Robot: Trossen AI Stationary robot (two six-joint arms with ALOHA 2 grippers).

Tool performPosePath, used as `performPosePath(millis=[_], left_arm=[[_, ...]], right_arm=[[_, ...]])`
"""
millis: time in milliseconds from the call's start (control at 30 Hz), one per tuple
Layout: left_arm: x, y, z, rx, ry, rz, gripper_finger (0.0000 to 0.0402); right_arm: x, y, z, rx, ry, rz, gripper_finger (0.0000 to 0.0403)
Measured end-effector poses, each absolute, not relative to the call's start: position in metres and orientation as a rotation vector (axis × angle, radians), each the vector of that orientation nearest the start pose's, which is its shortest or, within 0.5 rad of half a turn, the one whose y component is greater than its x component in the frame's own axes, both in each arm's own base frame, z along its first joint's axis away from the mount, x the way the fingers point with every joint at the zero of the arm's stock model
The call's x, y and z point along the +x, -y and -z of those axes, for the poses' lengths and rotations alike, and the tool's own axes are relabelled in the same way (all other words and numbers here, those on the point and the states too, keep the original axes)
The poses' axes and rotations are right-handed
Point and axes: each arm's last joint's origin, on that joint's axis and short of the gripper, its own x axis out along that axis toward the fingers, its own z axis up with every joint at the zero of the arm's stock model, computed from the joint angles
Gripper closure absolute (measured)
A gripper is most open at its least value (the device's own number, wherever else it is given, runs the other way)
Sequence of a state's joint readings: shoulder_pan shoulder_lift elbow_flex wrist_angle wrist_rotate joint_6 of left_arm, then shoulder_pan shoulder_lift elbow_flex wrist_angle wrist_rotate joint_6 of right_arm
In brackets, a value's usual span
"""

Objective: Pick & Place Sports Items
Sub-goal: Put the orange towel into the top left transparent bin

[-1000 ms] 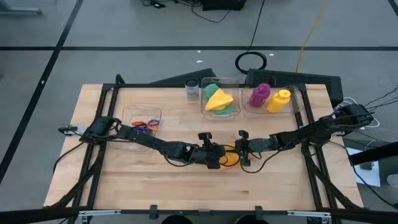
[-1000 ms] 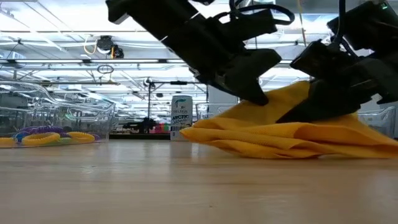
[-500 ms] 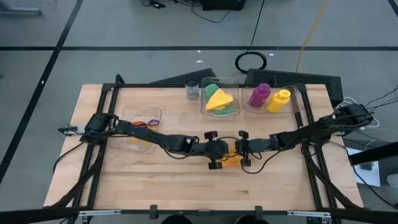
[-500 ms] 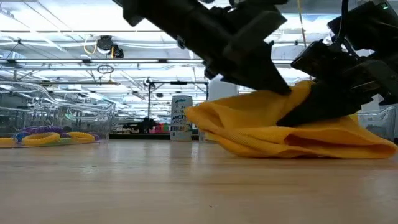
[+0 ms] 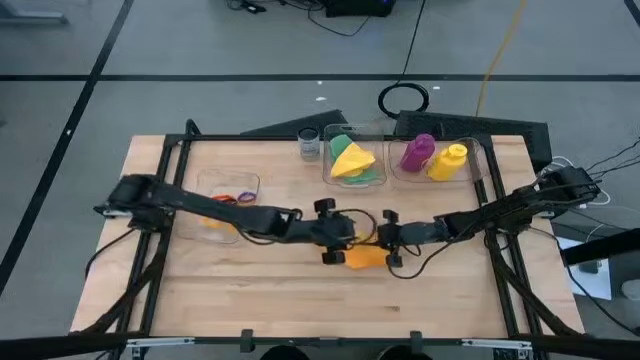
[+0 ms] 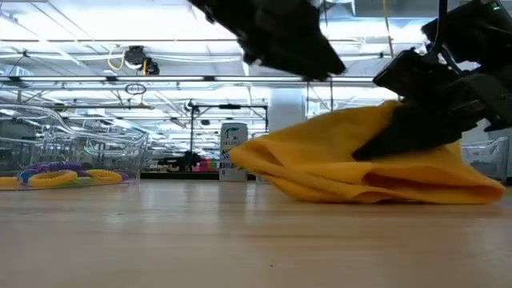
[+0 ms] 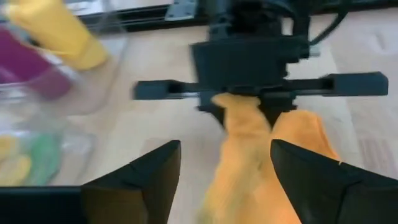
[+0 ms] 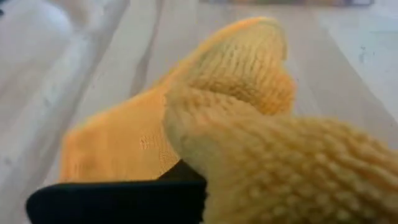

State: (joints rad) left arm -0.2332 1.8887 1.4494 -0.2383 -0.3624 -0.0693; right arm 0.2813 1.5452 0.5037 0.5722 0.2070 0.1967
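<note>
— So, how far along were you?

— Well on. The green and yellow cloths (image 5: 352, 160) sat in one clear box (image 5: 328, 172), the bottles (image 5: 432, 157) in the next, the elastic rings (image 5: 234, 200) in theirs.

— And the orange cloth (image 5: 365, 256)?

— On the table, mid-front. My right gripper (image 5: 386, 240) was clamped on its edge; my left gripper (image 5: 330, 232) hovered beside it, fingers apart, empty. Only that cloth wanted boxing.

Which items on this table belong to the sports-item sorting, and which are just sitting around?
Job items:
- orange cloth, pinched by the right gripper; left gripper open above it
- yellow and green cloths in a box
- purple bottle, yellow bottle
- elastic rings
- clear plastic boxes

Just lying about:
- drink can
- black cable loop on the floor
</note>
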Motion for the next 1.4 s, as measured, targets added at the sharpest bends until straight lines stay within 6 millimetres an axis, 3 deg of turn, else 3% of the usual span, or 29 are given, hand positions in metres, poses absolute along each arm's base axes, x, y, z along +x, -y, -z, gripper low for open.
performPosePath(millis=[333, 467, 567, 767, 1000, 1167, 1300, 1400], left_arm=[[0.373, 0.097, -0.306, 0.124, -0.574, -0.13, 0.019], [0.361, 0.106, -0.314, 0.136, -0.528, -0.122, 0.019], [0.354, 0.11, -0.303, 0.125, -0.494, -0.129, 0.019], [0.342, 0.111, -0.259, 0.066, -0.45, -0.125, 0.019], [0.328, 0.121, -0.226, 0.047, -0.407, -0.085, 0.019], [0.315, 0.137, -0.222, 0.077, -0.401, -0.046, 0.019], [0.309, 0.148, -0.223, 0.101, -0.406, -0.017, 0.019], [0.302, 0.153, -0.228, 0.125, -0.388, -0.025, 0.019]], right_arm=[[0.272, -0.071, -0.159, 0.121, -0.29, -0.07, 0.0403], [0.276, -0.064, -0.166, 0.157, -0.216, -0.095, 0.0403], [0.279, -0.052, -0.171, 0.177, -0.166, -0.081, 0.0403], [0.289, -0.019, -0.183, 0.259, -0.103, -0.115, 0.0403], [0.308, 0.031, -0.217, 0.327, -0.068, -0.152, 0.0403], [0.304, 0.065, -0.253, 0.284, -0.113, -0.029, 0.0403], [0.287, 0.092, -0.282, 0.248, -0.115, 0.127, 0.0403], [0.273, 0.112, -0.293, 0.247, -0.104, 0.214, 0.0403]])
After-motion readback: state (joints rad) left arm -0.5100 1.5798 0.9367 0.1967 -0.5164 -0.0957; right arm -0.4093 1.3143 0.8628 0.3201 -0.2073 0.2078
